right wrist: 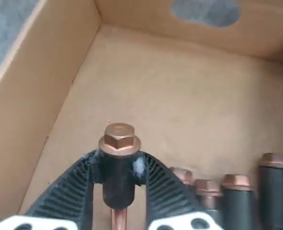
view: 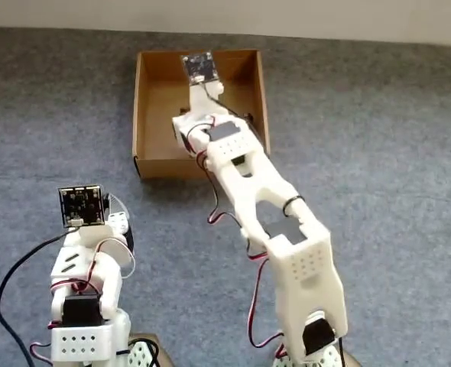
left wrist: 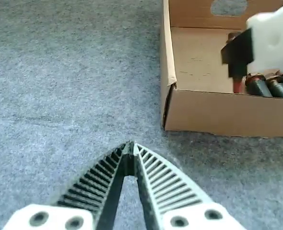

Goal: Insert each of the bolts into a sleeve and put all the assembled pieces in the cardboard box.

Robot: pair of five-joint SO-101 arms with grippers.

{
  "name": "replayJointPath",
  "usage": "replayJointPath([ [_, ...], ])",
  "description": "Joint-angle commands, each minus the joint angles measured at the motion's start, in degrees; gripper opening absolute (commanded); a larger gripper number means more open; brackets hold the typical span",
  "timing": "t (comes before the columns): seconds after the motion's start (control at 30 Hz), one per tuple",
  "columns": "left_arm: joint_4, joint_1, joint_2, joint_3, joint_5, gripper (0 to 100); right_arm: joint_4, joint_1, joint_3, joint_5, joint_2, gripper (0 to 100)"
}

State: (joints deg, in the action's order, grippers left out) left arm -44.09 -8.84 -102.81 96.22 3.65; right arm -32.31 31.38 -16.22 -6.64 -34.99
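My right gripper point(right wrist: 120, 156) is inside the cardboard box point(view: 137, 115), shut on an assembled piece point(right wrist: 119, 140): a copper bolt with a hex head in a black sleeve, held upright above the box floor. Several more assembled pieces point(right wrist: 237, 191) lie side by side on the floor beside it, and the left wrist view shows them point(left wrist: 268, 86) behind the box's near wall point(left wrist: 218, 112). My left gripper point(left wrist: 130, 146) is shut with nothing in it, low over the grey carpet, a short way from the box's corner.
The right arm point(view: 248, 176) stretches from the near edge across the carpet into the box. The left arm point(view: 88, 260) stays folded at the near left. Grey carpet point(left wrist: 60, 72) surrounds the box on all sides.
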Motion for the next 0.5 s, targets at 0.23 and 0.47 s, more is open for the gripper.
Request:
replayJointPath([
  [0.23,-0.18,-0.48,0.22,1.01,-0.35,1,0.92,0.48,-4.44,-0.53,-1.27,0.6],
  [0.47,-0.18,-0.48,0.13,1.01,-0.35,1,-5.32,0.48,-4.79,-0.62,-3.38,0.6],
])
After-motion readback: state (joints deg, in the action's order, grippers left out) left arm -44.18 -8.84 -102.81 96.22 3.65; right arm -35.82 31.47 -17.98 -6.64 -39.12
